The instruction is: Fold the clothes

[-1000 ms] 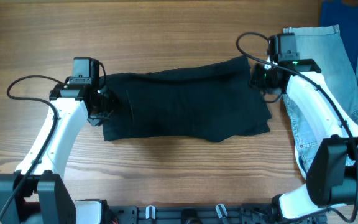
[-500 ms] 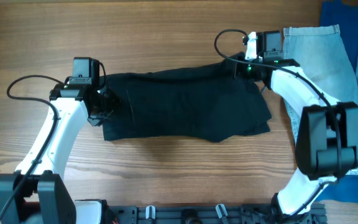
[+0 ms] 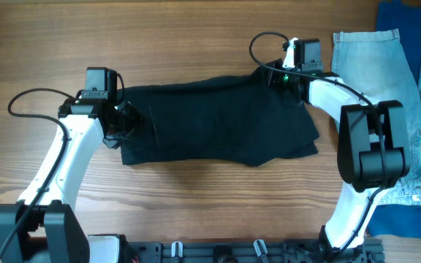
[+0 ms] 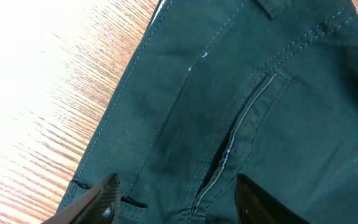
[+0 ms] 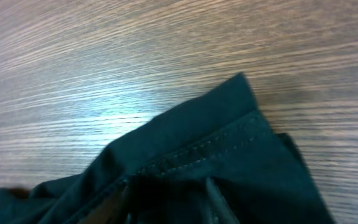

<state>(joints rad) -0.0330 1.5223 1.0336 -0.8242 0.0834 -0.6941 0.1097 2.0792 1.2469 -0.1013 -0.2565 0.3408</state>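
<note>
The clothes are one black garment lying flat and wide across the middle of the wooden table. My left gripper sits at its left end. In the left wrist view its fingers are open, low over the stitched black fabric on either side of a seam. My right gripper is at the garment's top right corner. In the right wrist view its fingers are partly open at bunched black cloth, and the corner beyond them lies on the wood.
A pale blue denim garment lies at the right, partly under the right arm. A bright blue cloth sits at the far right edge. Bare wood lies behind and in front of the black garment.
My right gripper has swung left from beside the garment's right end onto its top right corner. The left arm and the garment's left end have not moved.
</note>
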